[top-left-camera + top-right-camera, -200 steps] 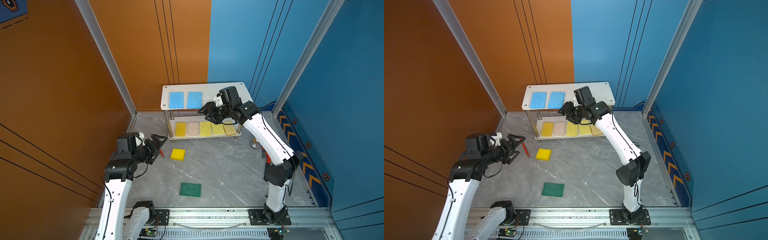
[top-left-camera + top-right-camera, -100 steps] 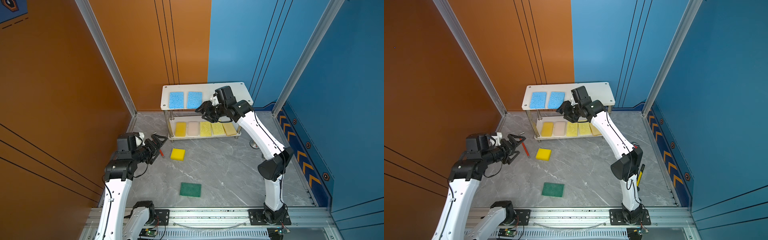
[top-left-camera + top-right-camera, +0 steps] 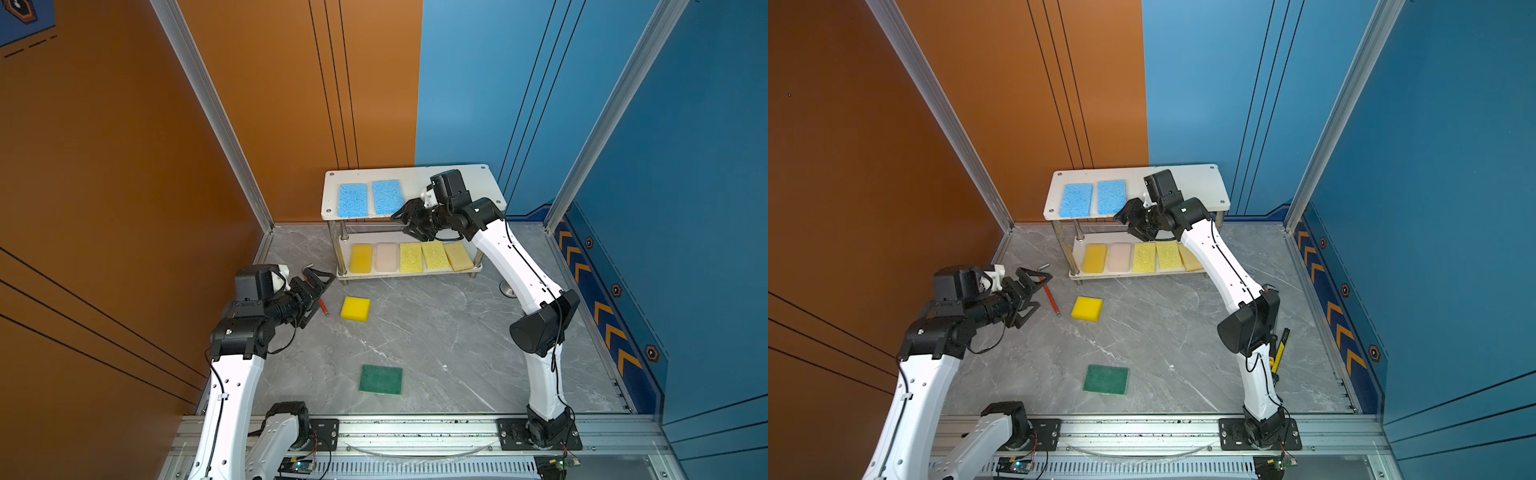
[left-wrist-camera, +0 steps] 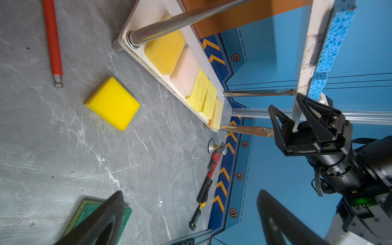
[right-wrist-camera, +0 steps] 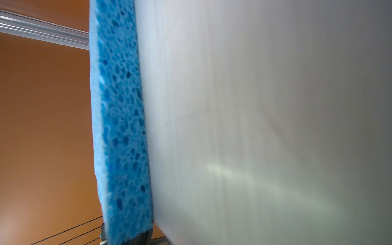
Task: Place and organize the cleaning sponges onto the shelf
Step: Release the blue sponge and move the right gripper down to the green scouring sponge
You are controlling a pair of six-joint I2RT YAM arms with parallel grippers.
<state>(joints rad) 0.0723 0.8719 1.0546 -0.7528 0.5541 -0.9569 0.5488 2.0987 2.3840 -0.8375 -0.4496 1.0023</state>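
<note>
Blue sponges [image 3: 353,200] top the shelf [image 3: 478,183], whose edge right fingers [image 3: 407,208] apparently straddle.

White link shells & black joint housings are seen on left arm [image 3: 232,386] & right arm [image 3: 509,253]. Black cables [image 3: 284,344] are looped at elbows/wrists. Black triangular cut-out fingers [image 4: 316,114] are fitted on left gripper [image 3: 322,293] & right gripper [image 3: 401,222]. Bases are bolted to black plates [image 3: 509,434] w/ screws.

Right tool [image 3: 1126,224] at shelf [image 3: 1192,183] top front edge, beside blue sponges [image 3: 1076,200]; green sponge [image 3: 1106,379] on floor [image 3: 1183,332].
</note>
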